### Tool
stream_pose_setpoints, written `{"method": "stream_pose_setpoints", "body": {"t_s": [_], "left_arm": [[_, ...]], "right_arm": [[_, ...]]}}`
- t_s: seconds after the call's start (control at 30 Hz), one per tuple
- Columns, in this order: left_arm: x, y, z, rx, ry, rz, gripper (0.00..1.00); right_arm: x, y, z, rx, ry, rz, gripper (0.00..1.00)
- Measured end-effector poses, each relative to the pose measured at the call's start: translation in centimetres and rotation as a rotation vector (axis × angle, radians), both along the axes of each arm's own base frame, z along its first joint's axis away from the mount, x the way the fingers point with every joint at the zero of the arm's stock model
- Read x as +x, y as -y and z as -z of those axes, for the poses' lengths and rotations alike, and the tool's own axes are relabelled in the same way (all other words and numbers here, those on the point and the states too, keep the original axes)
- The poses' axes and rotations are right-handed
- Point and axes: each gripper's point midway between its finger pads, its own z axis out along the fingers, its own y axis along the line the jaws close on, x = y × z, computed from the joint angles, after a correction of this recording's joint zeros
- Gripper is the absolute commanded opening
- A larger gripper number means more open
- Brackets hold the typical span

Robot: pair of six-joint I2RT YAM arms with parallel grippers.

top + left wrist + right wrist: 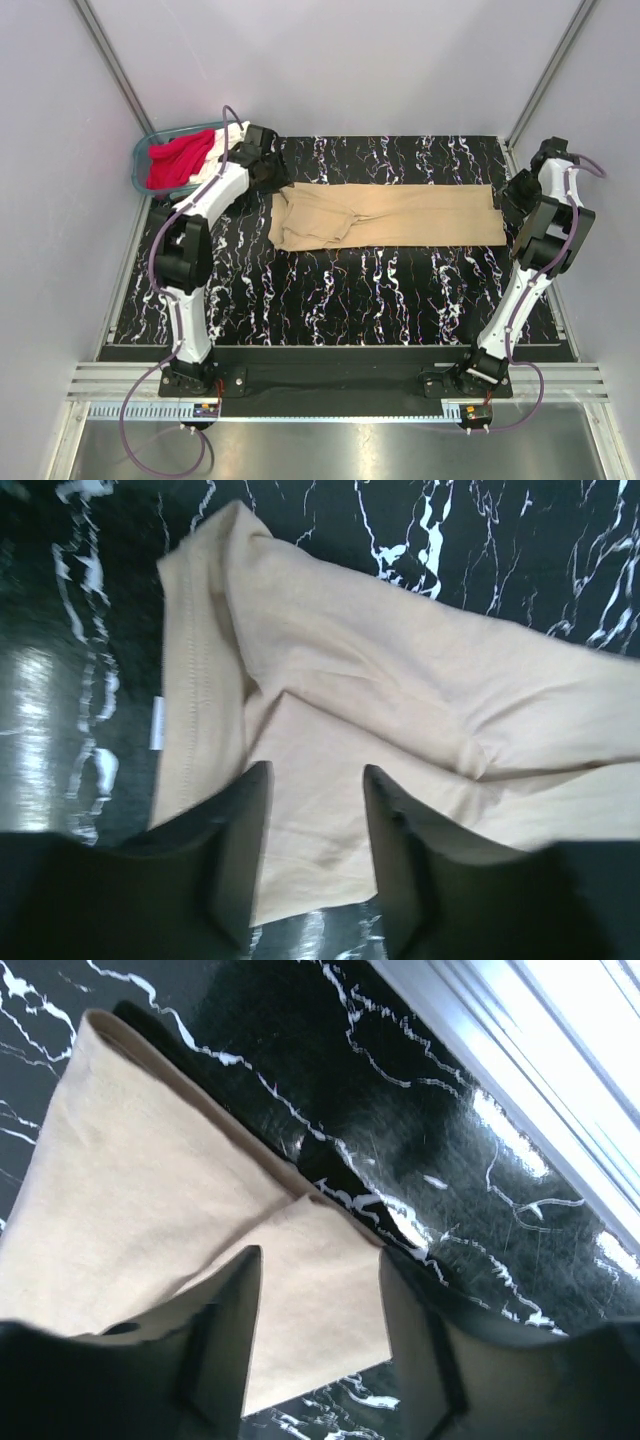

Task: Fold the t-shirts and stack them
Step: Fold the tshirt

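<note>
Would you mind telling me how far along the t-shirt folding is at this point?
Done: the tan shirt lies folded into a long strip. In hand: the left pincer and right pincer hover open over its ends. Left: the red shirt and white shirt lie bunched in the basket.

Your left arm (200,215) reaches far forward and bends at the elbow toward the middle, and your left gripper (315,775) points down with its two dark fingers apart. Your right arm (535,260) stands tall on the right side and bends at the top. Your right gripper (320,1255) points down too, with its fingers apart.
</note>
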Motion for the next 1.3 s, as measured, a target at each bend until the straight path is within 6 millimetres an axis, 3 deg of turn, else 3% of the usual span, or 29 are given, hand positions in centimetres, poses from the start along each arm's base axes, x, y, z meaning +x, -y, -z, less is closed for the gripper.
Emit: {"method": "stream_pose_setpoints", "body": {"t_s": [0.1,0.3,0.4,0.5,0.67,0.87,1.03,1.3], "left_arm": [[-2.0,-0.9,-1.1,0.057,0.008,0.042,0.55],[-9.6,-2.6,-1.7,0.079,-0.026,0.145,0.54],[-12.5,-2.4,-0.2,0.046,-0.067,0.194,0.57],[-14.0,-1.8,2.4,0.013,-0.143,0.227,0.57],[-14.0,-1.3,5.6,0.001,-0.218,0.248,0.56],[-14.1,-1.9,7.4,0.006,-0.268,0.233,0.56],[-13.8,-2.5,7.7,0.005,-0.273,0.215,0.51],[-13.5,-3.1,9.6,0.01,-0.327,0.196,0.41]], "right_arm": [[-0.4,-0.4,-0.5,0.0,-0.008,-0.01,0.67],[-3.3,-2.9,-2.8,0.028,-0.001,-0.031,0.7],[-4.5,-4.9,-4.0,0.058,0.024,-0.048,0.72],[-5.2,-7.3,-4.4,0.108,0.06,-0.074,0.74],[-7.3,-10.1,-2.6,0.188,0.038,-0.097,0.79],[-9.2,-10.5,-0.5,0.207,-0.017,-0.096,0.76],[-9.8,-10.0,0.6,0.228,-0.011,-0.071,0.7],[-9.6,-6.9,0.8,0.217,0.036,-0.002,0.66]]}}
